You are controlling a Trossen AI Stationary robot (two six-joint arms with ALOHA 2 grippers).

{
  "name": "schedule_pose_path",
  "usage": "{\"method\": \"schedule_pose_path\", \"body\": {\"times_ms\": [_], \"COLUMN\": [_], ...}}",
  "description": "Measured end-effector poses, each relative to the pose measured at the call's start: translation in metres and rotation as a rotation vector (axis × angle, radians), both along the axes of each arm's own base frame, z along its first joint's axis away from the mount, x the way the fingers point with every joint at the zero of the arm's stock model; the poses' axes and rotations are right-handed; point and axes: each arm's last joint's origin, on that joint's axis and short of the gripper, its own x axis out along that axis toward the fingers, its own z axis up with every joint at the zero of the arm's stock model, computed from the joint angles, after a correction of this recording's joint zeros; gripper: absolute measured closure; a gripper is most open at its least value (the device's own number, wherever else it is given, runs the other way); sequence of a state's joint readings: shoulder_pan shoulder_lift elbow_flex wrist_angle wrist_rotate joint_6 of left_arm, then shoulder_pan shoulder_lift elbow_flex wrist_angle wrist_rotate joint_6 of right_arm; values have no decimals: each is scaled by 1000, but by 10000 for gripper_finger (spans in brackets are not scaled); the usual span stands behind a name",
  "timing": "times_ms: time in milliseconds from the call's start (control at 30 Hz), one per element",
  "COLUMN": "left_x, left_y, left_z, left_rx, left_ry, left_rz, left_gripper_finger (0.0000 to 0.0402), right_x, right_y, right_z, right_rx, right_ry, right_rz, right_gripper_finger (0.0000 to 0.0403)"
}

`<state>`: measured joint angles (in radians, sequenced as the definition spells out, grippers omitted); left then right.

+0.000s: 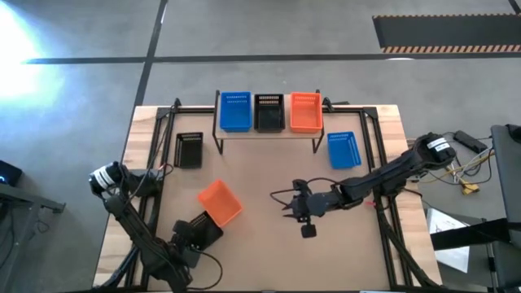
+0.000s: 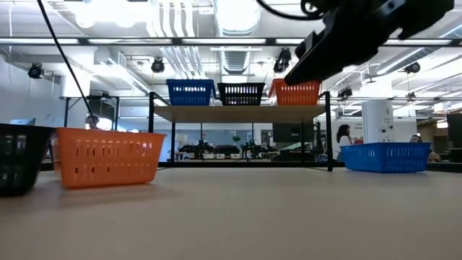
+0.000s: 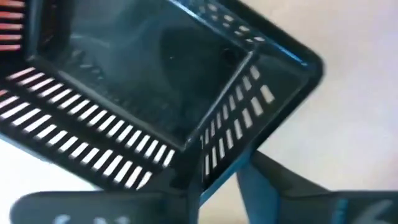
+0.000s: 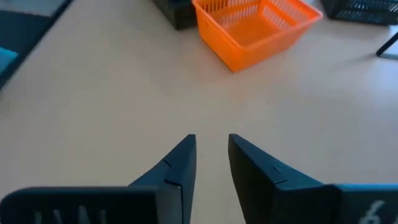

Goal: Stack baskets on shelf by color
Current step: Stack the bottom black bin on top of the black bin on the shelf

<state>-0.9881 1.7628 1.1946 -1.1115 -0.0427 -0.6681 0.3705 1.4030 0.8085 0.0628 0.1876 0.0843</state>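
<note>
Step in hand: left claw [image 1: 198, 233] at the table's near-left, its fingers set over the wall of a black basket [image 1: 207, 231]; full clamp cannot be confirmed.
Neighbour: orange basket [image 1: 220, 202] touches that black basket on its far side.
Right claw [image 1: 303, 213]: hovers mid-table, fingers nearly together, holding nothing.
Shelf [image 1: 269, 133]: carries blue, black and orange baskets in a row at the far edge.
Loose stock: second black basket [image 1: 189, 150] left of the shelf; blue basket [image 1: 343, 150] right of it.
Next move: lift clear of the orange neighbour, carry to the shelf's middle black basket [image 1: 269, 112].
Clearance: open table between claws; shelf legs and table frame bound the approach.
</note>
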Motion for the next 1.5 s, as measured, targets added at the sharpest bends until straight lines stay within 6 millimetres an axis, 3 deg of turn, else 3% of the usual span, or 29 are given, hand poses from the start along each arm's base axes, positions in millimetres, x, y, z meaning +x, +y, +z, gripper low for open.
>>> {"method": "schedule_pose_path", "body": {"times_ms": [100,233,333,467,567,667,867,1000,1167,1300,1500], "left_x": [4,14,24,37,43,51,88,115,145,168,196], "left_y": [-2,-7,-8,8,37,79,181,255,330,358,372], "left_z": [2,25,62,130,182,225,267,275,249,218,180], "left_rx": [-53,-161,-242,-292,-284,-246,-23,64,22,81,189], "left_ry": [-18,-60,-125,-297,-478,-674,-931,-1044,-985,-873,-710], "left_rz": [16,37,60,119,209,238,186,185,232,194,184], "left_gripper_finger": [384,396,400,401,401,401,401,401,401,401,401], "right_x": [-3,-9,-14,-20,-26,-34,-52,-55,-53,-52,-51], "right_y": [5,15,24,33,38,42,46,46,47,48,48], "right_z": [4,7,8,6,-1,-17,-50,-59,-60,-58,-57], "right_rx": [2,-20,-29,-18,9,19,-27,-33,-27,-19,-13], "right_ry": [-17,-34,-37,-31,-5,34,47,25,14,-2,-27], "right_rz": [-9,-8,22,50,32,-26,-208,-272,-270,-268,-287], "right_gripper_finger": [326,333,335,333,333,337,338,338,342,344,344]}}
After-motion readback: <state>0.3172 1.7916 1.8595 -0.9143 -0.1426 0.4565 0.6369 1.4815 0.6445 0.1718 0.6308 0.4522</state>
